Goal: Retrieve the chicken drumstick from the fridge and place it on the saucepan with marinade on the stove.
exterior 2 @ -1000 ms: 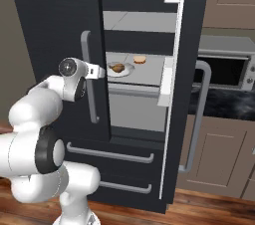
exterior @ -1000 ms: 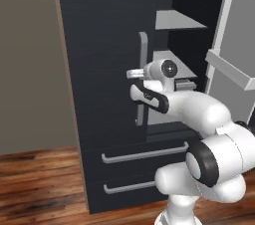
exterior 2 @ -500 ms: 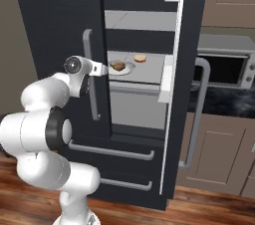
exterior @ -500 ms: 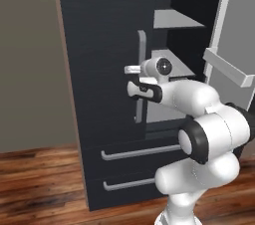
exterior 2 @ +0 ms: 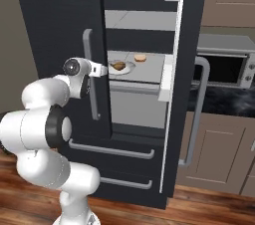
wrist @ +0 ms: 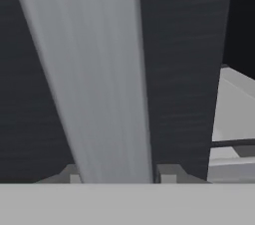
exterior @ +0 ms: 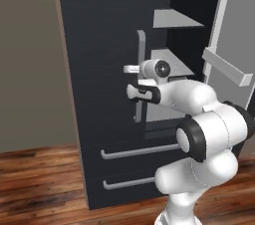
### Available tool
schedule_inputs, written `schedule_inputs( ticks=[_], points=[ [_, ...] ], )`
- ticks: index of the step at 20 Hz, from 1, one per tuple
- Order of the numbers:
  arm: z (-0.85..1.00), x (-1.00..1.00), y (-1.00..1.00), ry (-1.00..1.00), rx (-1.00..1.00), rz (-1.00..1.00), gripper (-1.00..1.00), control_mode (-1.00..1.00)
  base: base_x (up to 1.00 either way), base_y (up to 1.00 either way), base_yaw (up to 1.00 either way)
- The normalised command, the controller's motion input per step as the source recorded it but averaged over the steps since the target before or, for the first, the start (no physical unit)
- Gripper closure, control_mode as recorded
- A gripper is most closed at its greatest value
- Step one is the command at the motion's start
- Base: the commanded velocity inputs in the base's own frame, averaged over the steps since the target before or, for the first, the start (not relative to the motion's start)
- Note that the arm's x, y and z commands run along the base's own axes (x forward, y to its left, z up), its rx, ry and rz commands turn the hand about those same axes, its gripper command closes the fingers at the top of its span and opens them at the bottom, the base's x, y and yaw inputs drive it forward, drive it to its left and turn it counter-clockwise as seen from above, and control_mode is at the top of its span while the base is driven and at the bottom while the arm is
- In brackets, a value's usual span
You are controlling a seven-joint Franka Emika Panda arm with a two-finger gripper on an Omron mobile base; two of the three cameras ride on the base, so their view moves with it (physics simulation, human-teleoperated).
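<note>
Golden-brown chicken drumstick point(exterior 2: 118, 64) lies on the shelf just beyond the pincer point(exterior 2: 103, 70).

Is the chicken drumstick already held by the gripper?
No, the chicken drumstick lies on a white plate on the fridge shelf, while the gripper has its fingers on either side of the grey door handle.

The left base view looks from behind the white arm's left, forward and slightly down at the tall black fridge point(exterior: 104, 45). The right base view faces the same fridge from the other side, seeing past its open right door to the grey inner shelves point(exterior 2: 149, 62). The hand view sits very close, the grey bar handle point(wrist: 94, 79) rising between the fingertips point(wrist: 167, 175).
</note>
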Motion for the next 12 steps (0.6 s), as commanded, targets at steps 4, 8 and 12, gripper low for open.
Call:
schedule_inputs(
  ticks=[4, 8, 12],
  points=[
    [0.45, -0.72, 0.23, 0.07, 0.00, 0.00, 1.00, -1.00, 0.00, 0.00, 0.00],
    [0.55, -0.88, 0.31, 0.07, 0.00, 0.02, 1.00, -1.00, 0.00, 0.00, 0.00],
    [0.55, -0.72, 0.41, 0.13, 0.00, 0.03, 1.00, -1.00, 0.00, 0.00, 0.00]
  ],
)
